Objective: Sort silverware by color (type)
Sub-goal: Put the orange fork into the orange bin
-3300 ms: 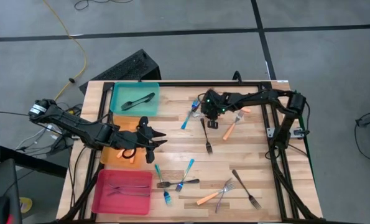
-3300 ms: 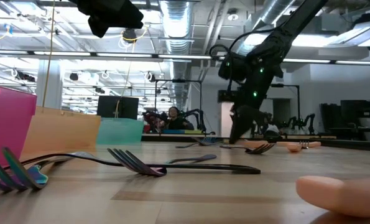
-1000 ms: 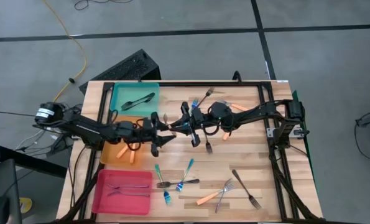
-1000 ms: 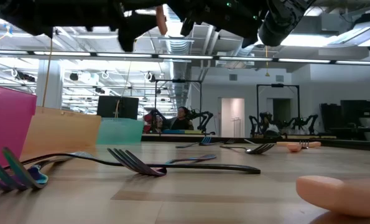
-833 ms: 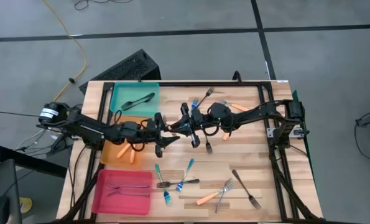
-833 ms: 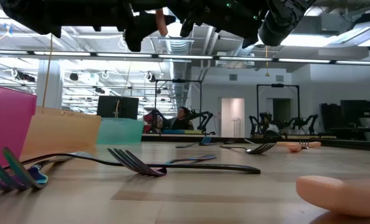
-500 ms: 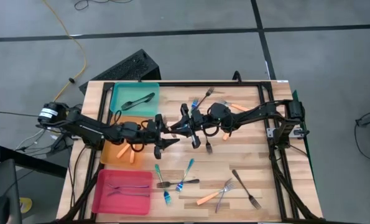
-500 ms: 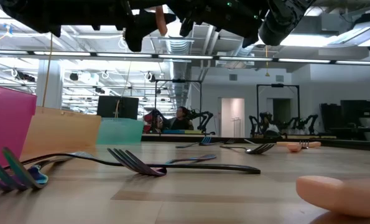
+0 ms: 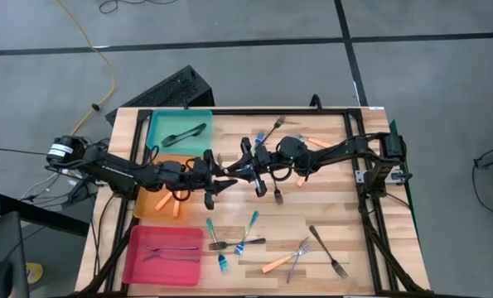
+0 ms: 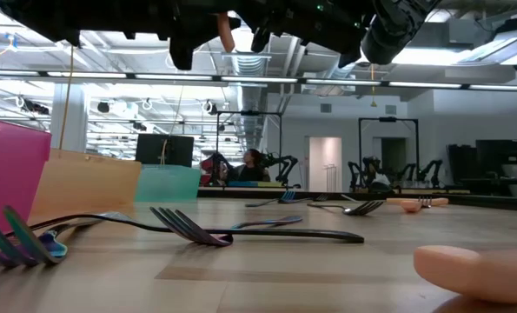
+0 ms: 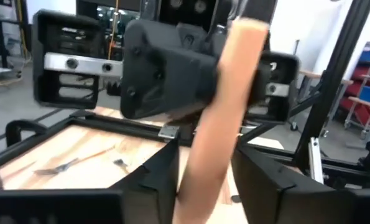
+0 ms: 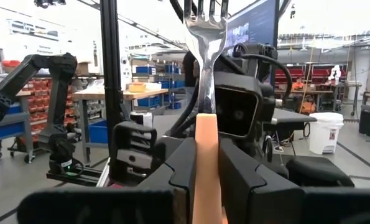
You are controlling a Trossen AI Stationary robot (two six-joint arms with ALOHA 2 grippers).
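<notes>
Both hands meet in mid-air above the worktop (image 9: 329,207), just beside the orange tray (image 9: 151,207), apparently to pass an orange-handled fork (image 12: 204,93) across so the left arm can drop it with its colour. The right hand (image 9: 248,165) pinches the handle, tines up. The left hand (image 9: 215,177) has its fingers spread on either side of the same handle, not visibly closed. Loose forks (image 9: 246,233) lie below, well clear. The teal tray (image 9: 157,124) and pink tray (image 9: 138,263) flank the orange one.

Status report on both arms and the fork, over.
Right gripper shut on orange-handled fork, mid-air. Left gripper meets it at the handle. Fork between them.
</notes>
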